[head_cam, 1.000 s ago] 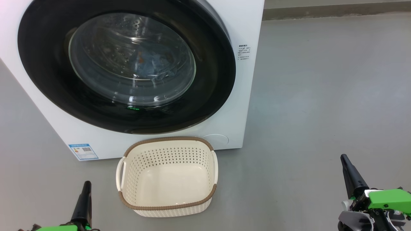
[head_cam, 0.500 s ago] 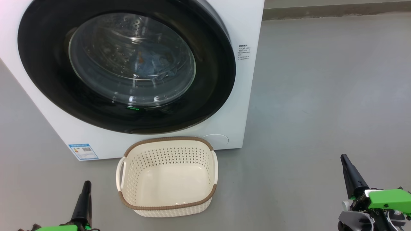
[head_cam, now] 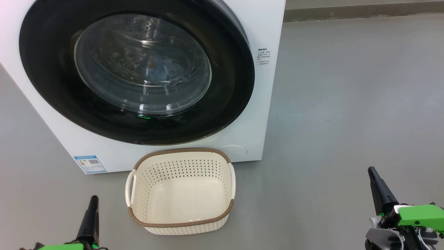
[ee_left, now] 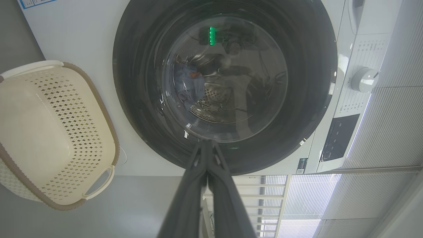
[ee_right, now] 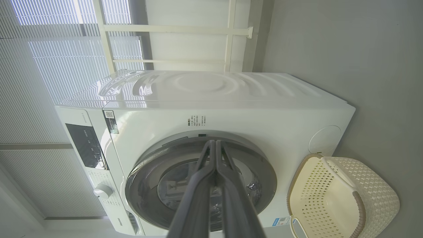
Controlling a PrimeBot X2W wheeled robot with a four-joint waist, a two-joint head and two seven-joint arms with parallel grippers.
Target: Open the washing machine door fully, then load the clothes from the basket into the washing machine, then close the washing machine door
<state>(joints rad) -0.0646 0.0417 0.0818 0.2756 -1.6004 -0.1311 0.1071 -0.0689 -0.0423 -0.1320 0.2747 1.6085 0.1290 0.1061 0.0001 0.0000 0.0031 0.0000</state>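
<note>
The closed, glossy black-rimmed round glass washing machine door lies ahead, nearer the left gripper than the right gripper. Both sets of jaws are pinched together, holding nothing.

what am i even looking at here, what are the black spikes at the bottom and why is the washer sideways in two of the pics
These are three cameras on one wheeled robot with two arms. The head view looks down at a grey floor, where a white washing machine stands with its round, black-rimmed door closed. Blue clothes show through it, already inside. The cream basket in front is empty.

The black spikes are the left gripper and the right gripper. Each has two long fingers, pressed together here and holding nothing.

The other two pictures come from cameras on the wrists, looking along those fingers. The wrists are turned, so the washer looks tipped over there.
</note>
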